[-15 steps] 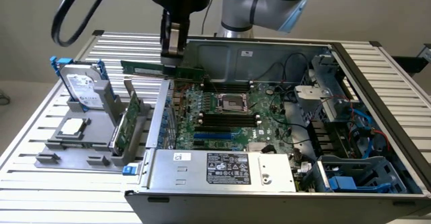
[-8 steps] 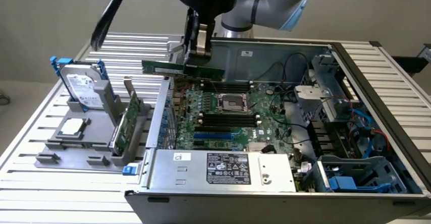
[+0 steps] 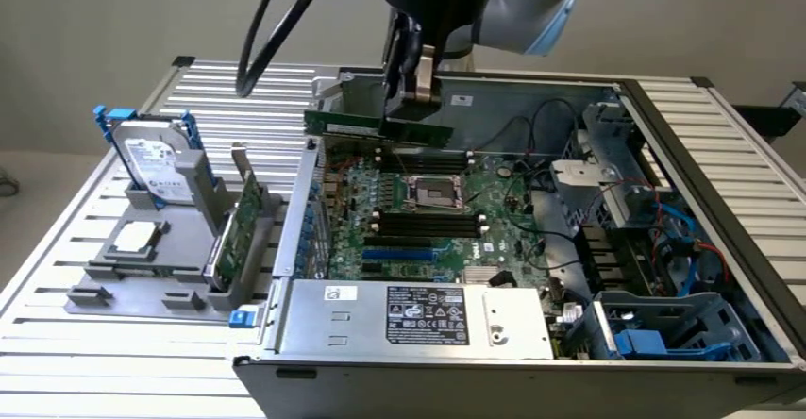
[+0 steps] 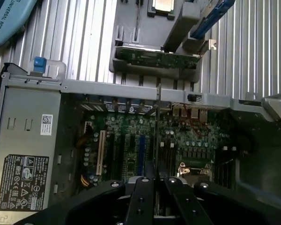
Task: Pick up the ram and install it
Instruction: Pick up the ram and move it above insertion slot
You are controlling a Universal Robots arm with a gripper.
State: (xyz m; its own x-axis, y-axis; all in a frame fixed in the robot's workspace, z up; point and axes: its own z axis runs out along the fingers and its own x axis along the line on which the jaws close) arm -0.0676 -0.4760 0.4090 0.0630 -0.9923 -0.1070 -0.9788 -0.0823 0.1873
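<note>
hand [image 3: 411, 108]: one, clenched on one ram [image 3: 346, 124], held level in the air above the motherboard [image 3: 428, 249] of one open computer case [image 3: 504, 386]. on the table [image 3: 75, 362] beside the case: one grey fixture [image 3: 126, 294], one hard drive [image 3: 158, 164], one expansion card [image 3: 234, 235].

Legible markings
"UNIVERSAL ROBOTS" reads on the blue arm cap [image 4: 4, 19]; the black label [image 4: 22, 183] on the power supply [image 4: 18, 101] carries certification symbols, its print too small to read.
</note>
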